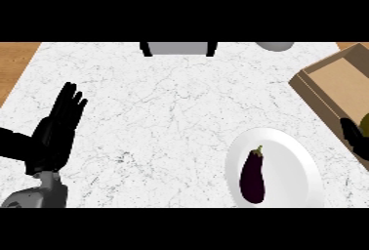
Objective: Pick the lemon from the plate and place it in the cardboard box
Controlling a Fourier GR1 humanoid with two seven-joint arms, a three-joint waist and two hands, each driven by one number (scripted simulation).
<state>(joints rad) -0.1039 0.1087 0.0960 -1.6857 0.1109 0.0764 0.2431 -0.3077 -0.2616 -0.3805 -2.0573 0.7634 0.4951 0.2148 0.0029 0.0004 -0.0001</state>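
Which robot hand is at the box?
The right robot hand, at the view's right edge over the cardboard box, curled round the lemon. The left robot hand rests open, fingers up, at the view's left.

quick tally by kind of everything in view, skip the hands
plate: 1
eggplant: 1
cardboard box: 1
lemon: 1, only a sliver at the right edge
grey block at the far edge: 1
pale round thing at the far edge: 1
total: 6
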